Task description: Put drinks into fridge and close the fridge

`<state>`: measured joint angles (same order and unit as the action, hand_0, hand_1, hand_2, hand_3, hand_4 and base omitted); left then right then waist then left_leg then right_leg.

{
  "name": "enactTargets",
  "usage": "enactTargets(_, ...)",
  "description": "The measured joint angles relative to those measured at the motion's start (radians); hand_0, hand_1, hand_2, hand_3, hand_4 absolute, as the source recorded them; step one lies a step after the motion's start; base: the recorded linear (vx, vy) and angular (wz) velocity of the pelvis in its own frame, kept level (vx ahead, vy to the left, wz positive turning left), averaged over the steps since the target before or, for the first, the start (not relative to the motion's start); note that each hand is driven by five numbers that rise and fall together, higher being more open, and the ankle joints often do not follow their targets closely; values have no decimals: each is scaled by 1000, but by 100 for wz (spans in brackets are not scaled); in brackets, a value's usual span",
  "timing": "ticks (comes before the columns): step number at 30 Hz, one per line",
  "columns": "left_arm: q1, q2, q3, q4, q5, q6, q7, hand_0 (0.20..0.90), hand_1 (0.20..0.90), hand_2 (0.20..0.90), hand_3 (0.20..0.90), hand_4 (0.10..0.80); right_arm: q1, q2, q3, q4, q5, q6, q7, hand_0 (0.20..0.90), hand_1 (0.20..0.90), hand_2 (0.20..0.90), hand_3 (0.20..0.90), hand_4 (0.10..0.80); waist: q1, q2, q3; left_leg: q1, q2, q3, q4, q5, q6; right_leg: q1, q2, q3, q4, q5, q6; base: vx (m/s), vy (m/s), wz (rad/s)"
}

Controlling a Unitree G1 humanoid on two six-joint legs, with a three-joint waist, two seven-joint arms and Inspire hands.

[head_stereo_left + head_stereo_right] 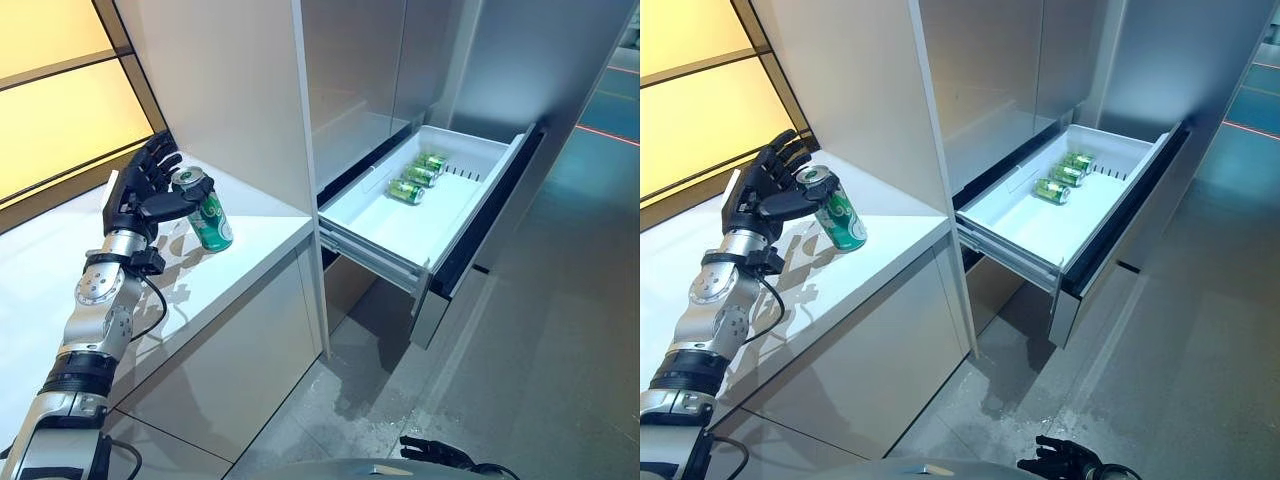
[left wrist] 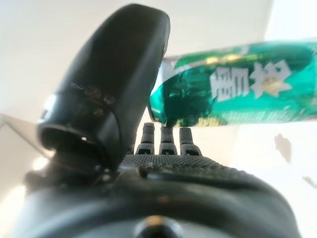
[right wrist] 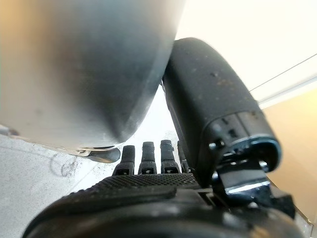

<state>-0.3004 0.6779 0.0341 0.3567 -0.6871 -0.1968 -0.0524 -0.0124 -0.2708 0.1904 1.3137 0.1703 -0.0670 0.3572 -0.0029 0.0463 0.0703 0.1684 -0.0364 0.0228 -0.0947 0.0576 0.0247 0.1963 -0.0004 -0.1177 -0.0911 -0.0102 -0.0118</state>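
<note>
A green drink can (image 1: 209, 214) stands tilted on the white counter (image 1: 255, 240), its top leaning toward my left hand (image 1: 140, 190). That hand is open: the thumb (image 2: 114, 84) rests against the can's upper side and the straight fingers rise just behind its top. In the left wrist view the can (image 2: 237, 94) shows past the fingertips. The fridge drawer (image 1: 372, 240) is pulled out, with three green cans (image 1: 419, 176) lying in its far half. My right hand (image 1: 1065, 462) hangs low near the floor, fingers relaxed, holding nothing.
A tall white cabinet panel (image 1: 230, 90) rises right of the can, between the counter and the fridge. The steel fridge front (image 1: 520, 60) stands behind the drawer. Grey floor (image 1: 540, 330) spreads before the drawer. A yellow wall panel (image 1: 55, 90) backs the counter.
</note>
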Motion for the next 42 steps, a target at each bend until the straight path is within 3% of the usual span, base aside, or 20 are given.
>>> enactTargets(9, 9, -1, 0, 4, 1, 40, 2, 900, 900, 900, 900, 800, 1, 0, -9, 0, -4, 0, 1, 900, 900, 900, 900, 800, -4, 2, 1, 0, 0, 3, 0, 0, 0, -1, 0, 3, 0, 0, 0, 0, 0, 0)
enactTargets(42, 9, -1, -34, 55, 1, 64, 23, 900, 900, 900, 900, 800, 2, -1, -19, -23, -4, 1, 1, 900, 900, 900, 900, 800, -23, -2, 16, 0, 2, 26, 0, -1, 0, -16, 1, 27, 5, 1, -1, 4, 2, -1)
